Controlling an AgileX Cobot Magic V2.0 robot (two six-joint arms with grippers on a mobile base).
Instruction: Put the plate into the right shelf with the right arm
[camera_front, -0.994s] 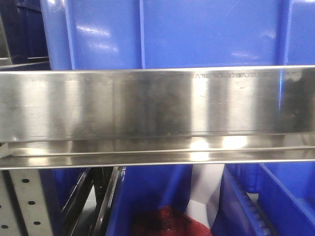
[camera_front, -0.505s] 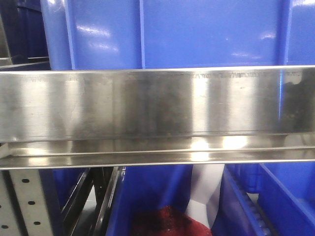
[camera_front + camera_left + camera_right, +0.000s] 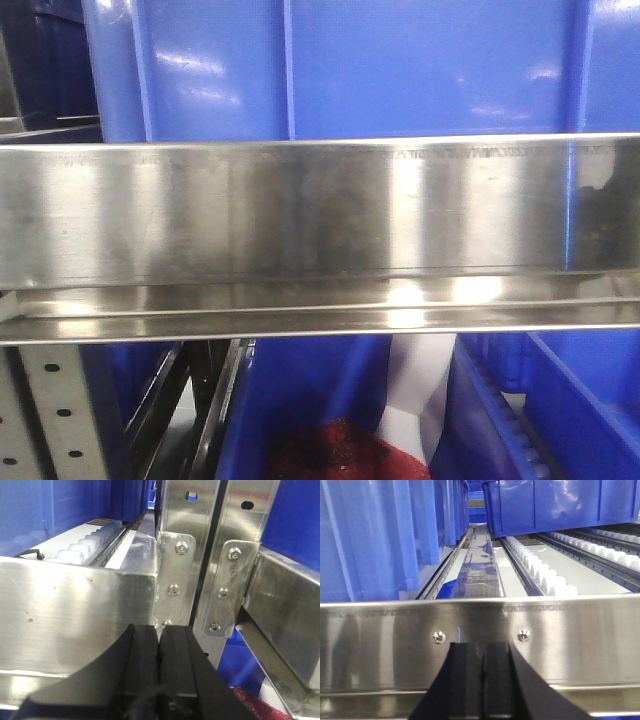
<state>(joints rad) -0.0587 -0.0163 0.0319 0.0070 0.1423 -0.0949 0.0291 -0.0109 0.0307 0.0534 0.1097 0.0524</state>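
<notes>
Two grippers are sitting with fingers pressed together, holding nothing. The right gripper (image 3: 482, 680) is hanging just in front of the shelf (image 3: 480, 645), level with its steel front rail, below two screws (image 3: 439, 637). Beyond that rail, white rollers (image 3: 540, 570) are running back beside blue bins (image 3: 380, 535). The left gripper (image 3: 159, 670) is closing on empty air near a perforated upright (image 3: 182, 555) of the shelf, beside a rail (image 3: 75, 610). From the front view, the rail (image 3: 320, 215) is spanning the frame, a blue bin (image 3: 350, 65) standing above it and something red (image 3: 335, 455) lying below. No plate is showing in any view.
</notes>
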